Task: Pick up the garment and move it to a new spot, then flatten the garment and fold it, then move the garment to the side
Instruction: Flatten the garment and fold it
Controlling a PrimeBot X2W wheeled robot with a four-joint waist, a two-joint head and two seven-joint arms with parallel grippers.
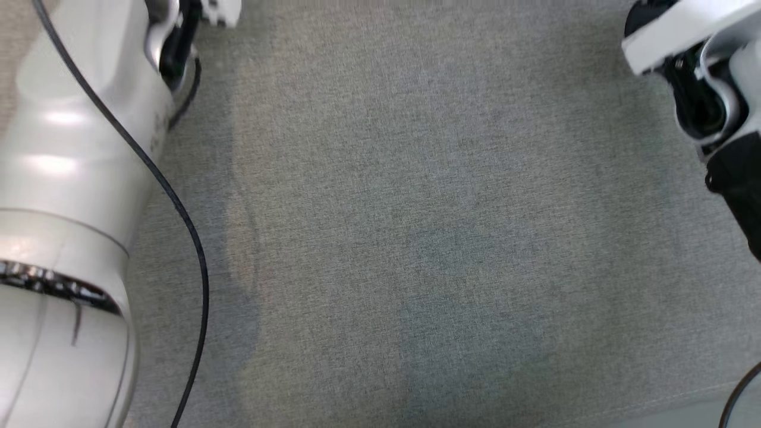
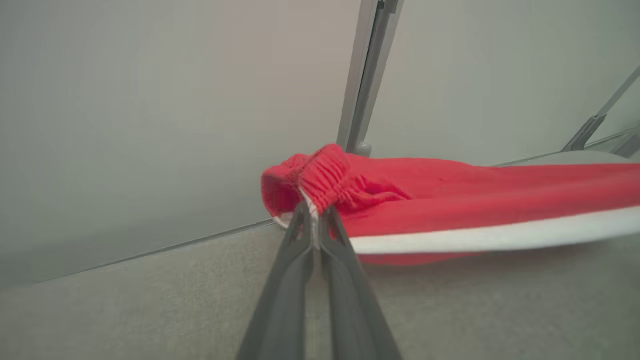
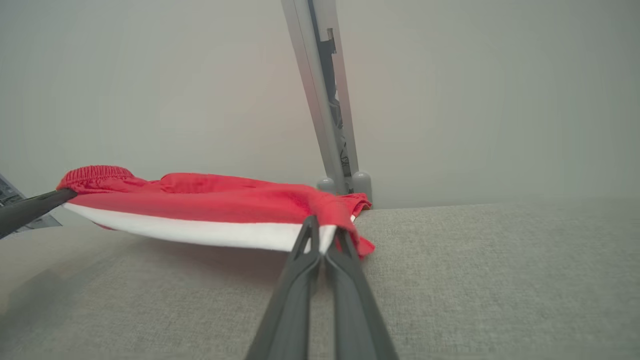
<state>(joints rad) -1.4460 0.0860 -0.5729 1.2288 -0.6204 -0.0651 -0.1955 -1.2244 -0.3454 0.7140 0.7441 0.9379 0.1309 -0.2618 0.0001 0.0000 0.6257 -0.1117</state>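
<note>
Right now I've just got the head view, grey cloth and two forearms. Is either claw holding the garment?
Observer: Yes, the left claw is shut on a gathered red edge of the garment.
Operator: And the right one?
Observer: The right claw is shut on the white-banded edge.
Operator: Is it lying flat?
Observer: No, it is stretched between them, apparently raised off the grey surface, shadow beneath.
</note>
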